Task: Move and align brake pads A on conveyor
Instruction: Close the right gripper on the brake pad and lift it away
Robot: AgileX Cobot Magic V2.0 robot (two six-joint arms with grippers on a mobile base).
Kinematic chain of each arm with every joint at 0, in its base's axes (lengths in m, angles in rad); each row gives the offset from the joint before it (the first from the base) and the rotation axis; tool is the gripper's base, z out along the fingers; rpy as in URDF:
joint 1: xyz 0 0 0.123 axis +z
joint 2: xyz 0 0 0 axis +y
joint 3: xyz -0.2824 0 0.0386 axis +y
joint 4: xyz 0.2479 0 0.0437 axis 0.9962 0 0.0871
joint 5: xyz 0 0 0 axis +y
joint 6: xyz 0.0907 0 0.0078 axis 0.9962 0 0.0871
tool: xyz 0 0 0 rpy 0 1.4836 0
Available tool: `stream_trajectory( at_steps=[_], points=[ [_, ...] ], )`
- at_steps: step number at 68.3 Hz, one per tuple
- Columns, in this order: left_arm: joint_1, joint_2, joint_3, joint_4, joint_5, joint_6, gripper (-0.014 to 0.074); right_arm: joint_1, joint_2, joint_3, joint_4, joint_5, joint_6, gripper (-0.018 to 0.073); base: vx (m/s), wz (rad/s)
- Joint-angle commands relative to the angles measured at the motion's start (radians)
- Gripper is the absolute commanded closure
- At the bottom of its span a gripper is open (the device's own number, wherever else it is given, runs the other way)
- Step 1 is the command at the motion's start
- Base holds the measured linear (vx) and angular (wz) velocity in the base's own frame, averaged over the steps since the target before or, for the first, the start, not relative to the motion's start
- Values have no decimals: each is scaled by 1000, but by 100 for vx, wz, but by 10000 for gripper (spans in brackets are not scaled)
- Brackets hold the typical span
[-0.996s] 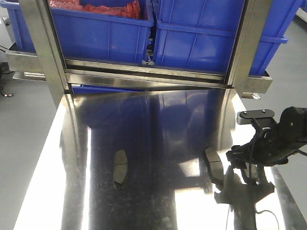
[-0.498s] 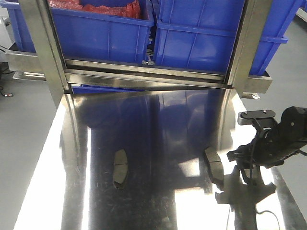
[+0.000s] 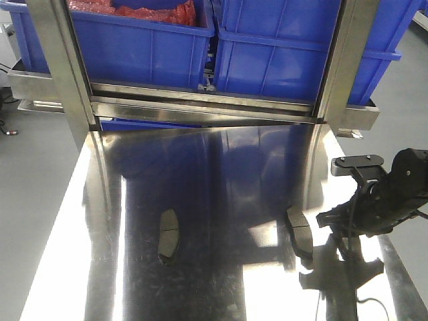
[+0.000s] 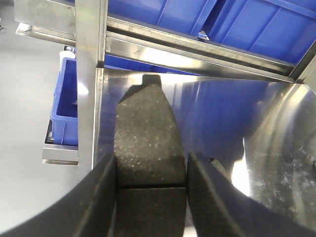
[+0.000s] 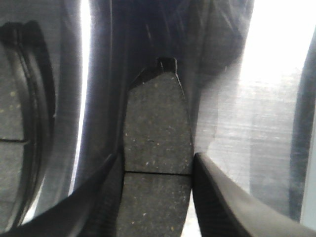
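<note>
- Evidently left gripper (image 4: 150, 157) pinches a brake pad (image 4: 148, 123) between its fingers; right gripper (image 5: 157, 157) likewise, second pad (image 5: 157, 113).
- I judge them stiff, dense, gritty: hold long edges at groove.

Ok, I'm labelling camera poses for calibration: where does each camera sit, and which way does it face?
Front view: mounted high, looking down and forward over the steel table to the blue bins; only the right arm shows.
Left wrist: behind the left gripper, facing past the brake pad it grips toward the bins.
Right wrist: behind the right gripper, looking down past a second pad it grips onto the table.
Shared: front and left wrist views both see the bins and table.
</note>
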Motion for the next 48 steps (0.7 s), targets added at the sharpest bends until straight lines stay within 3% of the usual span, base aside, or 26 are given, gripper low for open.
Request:
stream_trajectory(
  at_steps=[1, 48],
  points=[
    [-5, 0, -29, 23, -72, -1, 419, 0, -66, -22, -1, -23, -8, 481, 0, 0],
    [-5, 0, -29, 23, -72, -1, 419, 0, -323, 1, 4, -41, -8, 483, 0, 0]
  ],
)
